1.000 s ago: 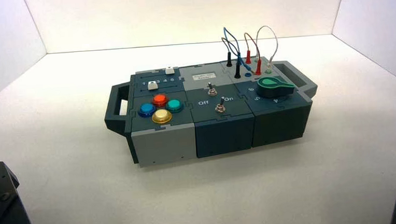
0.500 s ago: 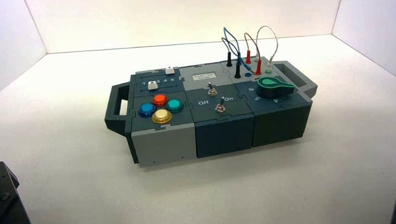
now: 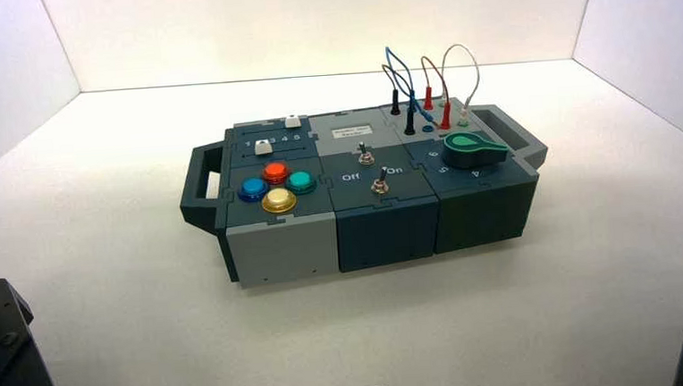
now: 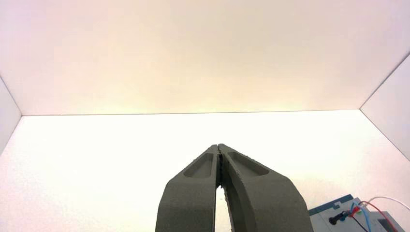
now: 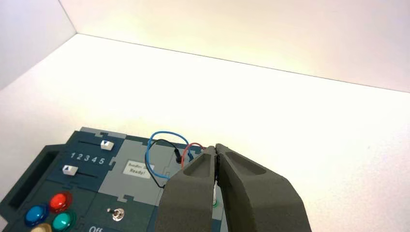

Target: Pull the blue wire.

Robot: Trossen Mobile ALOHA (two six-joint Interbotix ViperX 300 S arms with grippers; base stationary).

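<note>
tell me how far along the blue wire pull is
Nothing looks done yet: the blue wire still arches over the far right part of the box, among the other wires. Nothing is in hand: the left gripper and the right gripper are both shut and empty, away from the wire. Left to do: reach it, grip it and pull it.

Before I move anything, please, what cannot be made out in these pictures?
- Blue wire, one end: right wrist view, behind the right tool.
- Same wire, left wrist view: cut off by the picture's edge.
- Label, upper line: right wrist view, blurred.
- Knob, exact setting: high view, too small.
</note>
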